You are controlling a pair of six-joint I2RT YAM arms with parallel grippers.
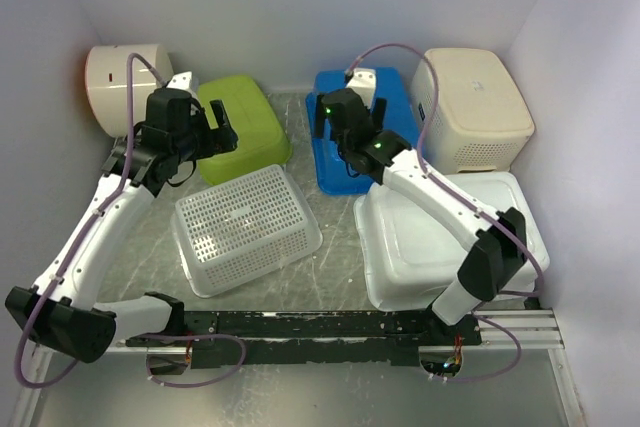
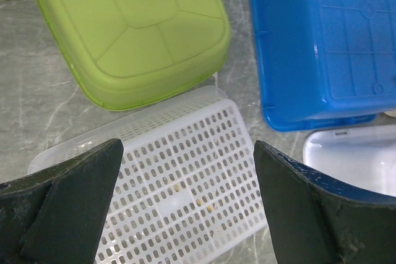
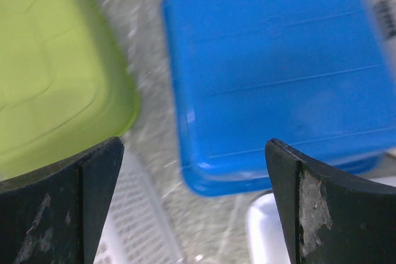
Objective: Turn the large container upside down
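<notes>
The large container (image 1: 440,252), glossy white with rounded corners, sits at the front right under my right arm. I cannot tell which side faces up. One corner shows in the left wrist view (image 2: 356,156) and in the right wrist view (image 3: 263,227). My right gripper (image 1: 345,152) is open and empty, above the blue tub (image 1: 330,162); in its own view (image 3: 193,153) nothing is between the jaws. My left gripper (image 1: 210,142) is open and empty (image 2: 187,153), above the far edge of a white perforated basket (image 2: 179,196).
A green tub (image 1: 245,127) lies base up at the back middle-left, the blue tub (image 3: 272,60) base up beside it. The white perforated basket (image 1: 245,227) lies front left. A cream perforated basket (image 1: 475,107) stands back right. A white round object (image 1: 125,87) is back left. Walls close in on three sides.
</notes>
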